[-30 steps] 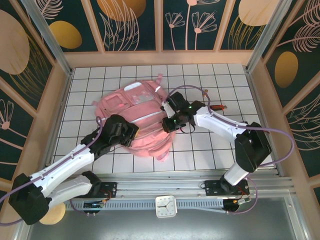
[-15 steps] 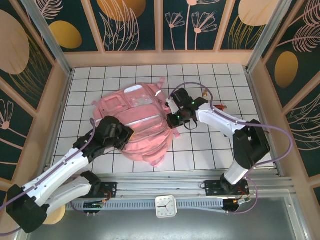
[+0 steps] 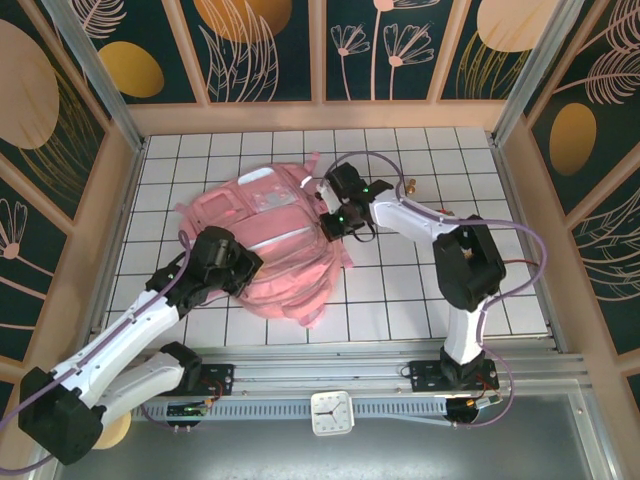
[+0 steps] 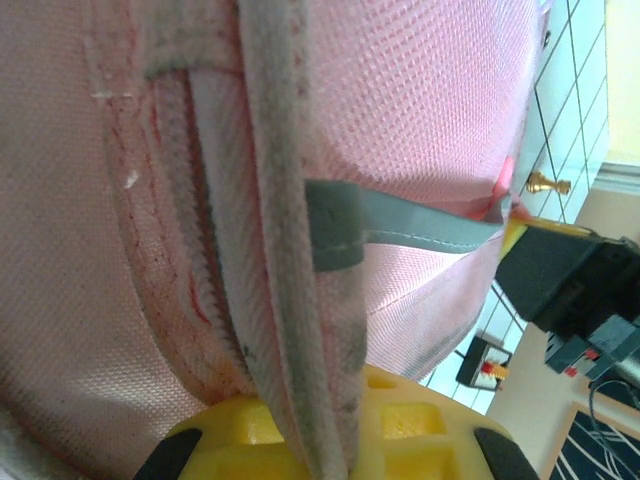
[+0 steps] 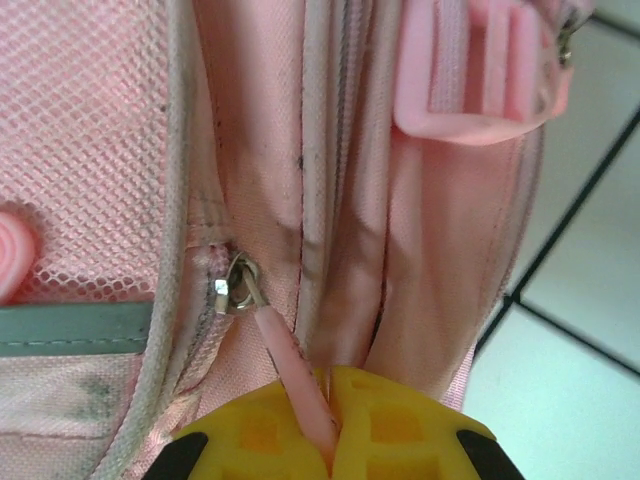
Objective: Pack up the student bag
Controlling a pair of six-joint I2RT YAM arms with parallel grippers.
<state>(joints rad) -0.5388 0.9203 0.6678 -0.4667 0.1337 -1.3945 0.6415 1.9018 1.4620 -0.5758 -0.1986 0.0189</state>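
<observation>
We see the student bag (image 3: 285,255) as matt pink woven cloth and mesh, its zip slider (image 5: 232,285) shiny metal, the table (image 3: 400,290) smooth.

- A white tabletop (image 3: 400,300) ruled with a black grid is spreading out beneath and all around the left gripper (image 3: 243,265) and the right gripper (image 3: 333,222).
- Beyond both grippers a far wall (image 3: 270,50) is standing, its dark teal panels carrying gold discs and pale line-drawn leaves and flowers between light wooden slats.
- A matching left wall (image 3: 40,150) is rising outboard of the left gripper, and a matching right wall (image 3: 590,170) outboard of the right gripper.
- A light wooden ledge (image 3: 320,115) is running along the foot of the far wall.
- Behind the grippers, on the near side, a metal rail (image 3: 320,375) is crossing the table edge, with a small white clock (image 3: 331,413) sitting just behind it.
- Even, soft light is falling over the tabletop.
</observation>
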